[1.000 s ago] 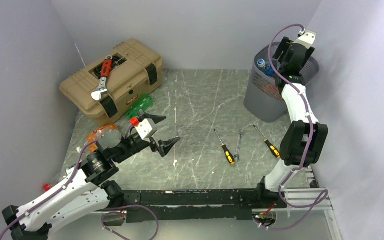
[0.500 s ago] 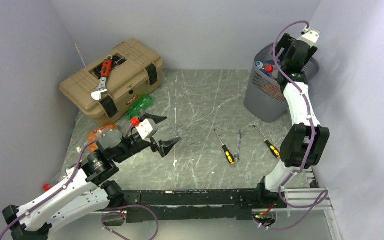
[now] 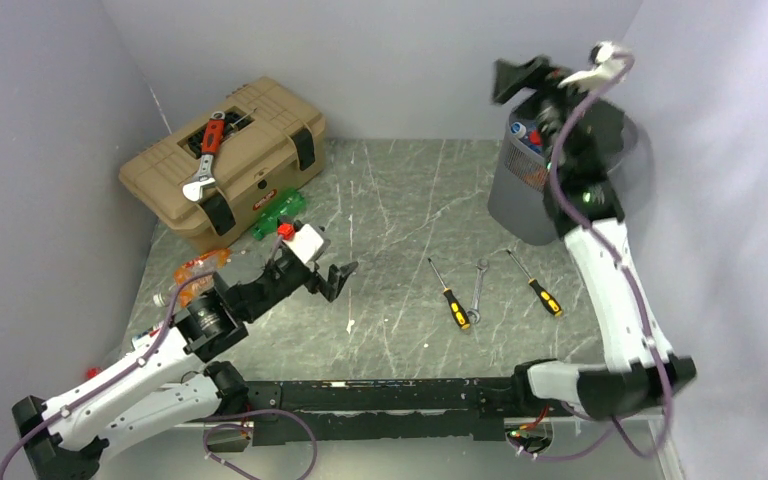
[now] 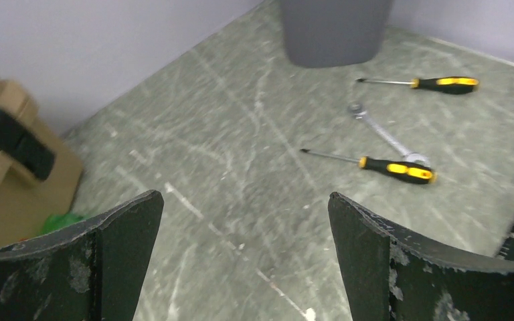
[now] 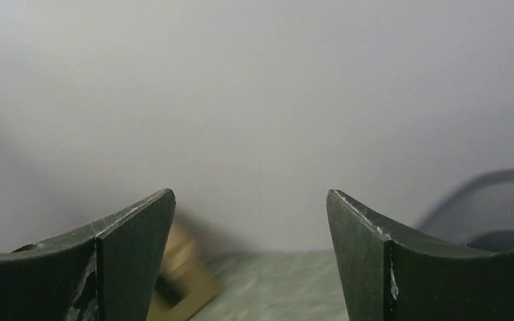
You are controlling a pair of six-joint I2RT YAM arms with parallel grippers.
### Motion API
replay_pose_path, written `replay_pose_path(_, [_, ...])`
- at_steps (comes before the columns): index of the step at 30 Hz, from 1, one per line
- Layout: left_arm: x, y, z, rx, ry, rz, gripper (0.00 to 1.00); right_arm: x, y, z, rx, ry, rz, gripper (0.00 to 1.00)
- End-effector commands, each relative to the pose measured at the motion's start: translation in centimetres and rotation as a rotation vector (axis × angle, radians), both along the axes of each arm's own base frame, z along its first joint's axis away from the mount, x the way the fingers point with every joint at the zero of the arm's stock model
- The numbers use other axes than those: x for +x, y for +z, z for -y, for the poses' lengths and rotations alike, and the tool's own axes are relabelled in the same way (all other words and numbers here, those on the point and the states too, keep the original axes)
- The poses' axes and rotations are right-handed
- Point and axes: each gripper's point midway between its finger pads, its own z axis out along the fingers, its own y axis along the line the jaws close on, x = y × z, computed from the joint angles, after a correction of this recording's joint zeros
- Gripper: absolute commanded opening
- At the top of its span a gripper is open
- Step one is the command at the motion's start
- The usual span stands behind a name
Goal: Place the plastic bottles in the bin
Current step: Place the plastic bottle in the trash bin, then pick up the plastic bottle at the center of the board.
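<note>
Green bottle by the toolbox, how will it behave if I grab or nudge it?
The green bottle lies on its side, so a nudge would probably roll it; the toolbox behind may stop it. It looks like thin translucent plastic, so likely light and apt to dent in the left gripper.

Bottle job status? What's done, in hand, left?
Done: a blue-capped bottle lies in the bin. In hand: nothing; right gripper open, raised by the bin; left gripper open near the green bottle. To do: green bottle by the toolbox, orange bottle left of it.
</note>
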Motion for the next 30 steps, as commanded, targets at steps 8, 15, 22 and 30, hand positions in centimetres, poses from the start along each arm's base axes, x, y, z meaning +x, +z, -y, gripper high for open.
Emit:
replay_pose_path(8, [6.8, -3.7, -6.0, 0.350, 0.515, -0.079, 0.99, -12.3, -10.8, -11.9, 0.090, 0.434, -0.087, 0.85])
replay_pose_path(15, [9.4, -7.3, -7.2, 0.464, 0.529, -0.260, 0.99, -15.2, -20.5, -12.5, 0.141, 0.520, -0.249, 0.85])
replay_pose_path(22, [13.0, -10.3, -7.3, 0.600, 0.516, -0.432, 0.98, -17.9, -28.9, -12.9, 0.207, 0.586, -0.360, 0.84])
replay_pose_path(30, [17.2, -15.4, -8.6, 0.758, 0.589, -0.543, 0.96, -19.9, -33.7, -13.6, 0.246, 0.659, -0.407, 0.81])
